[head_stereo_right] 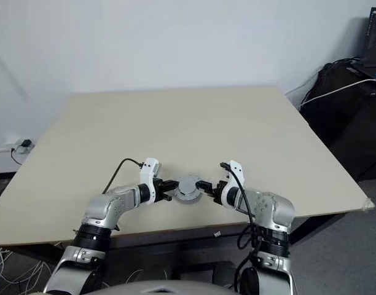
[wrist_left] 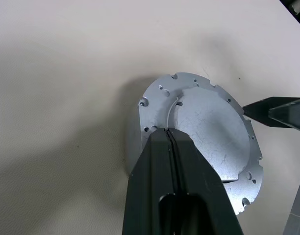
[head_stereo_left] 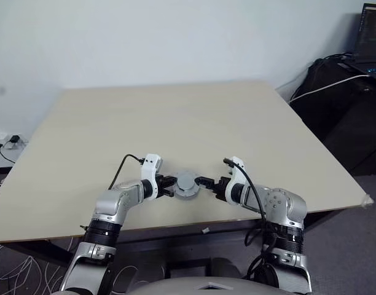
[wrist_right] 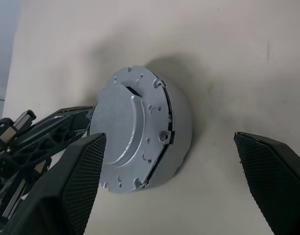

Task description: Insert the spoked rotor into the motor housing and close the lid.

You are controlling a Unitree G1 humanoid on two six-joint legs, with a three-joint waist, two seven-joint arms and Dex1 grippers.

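The round silver motor housing sits on the table near its front edge, between my two grippers. A flat silver lid lies on top of it, ringed by the housing's notched flange. The spoked rotor is hidden. My left gripper is shut, and its joined fingertips rest on the lid's raised edge on the left side. My right gripper is open at the housing's right side. Its fingers are spread wide, with the housing ahead of the left finger and nothing gripped between them.
The pale wooden table stretches far beyond the housing. Its front edge runs just under my wrists. Black bags and a laptop stand past the right edge. A wall socket with cables is at the left.
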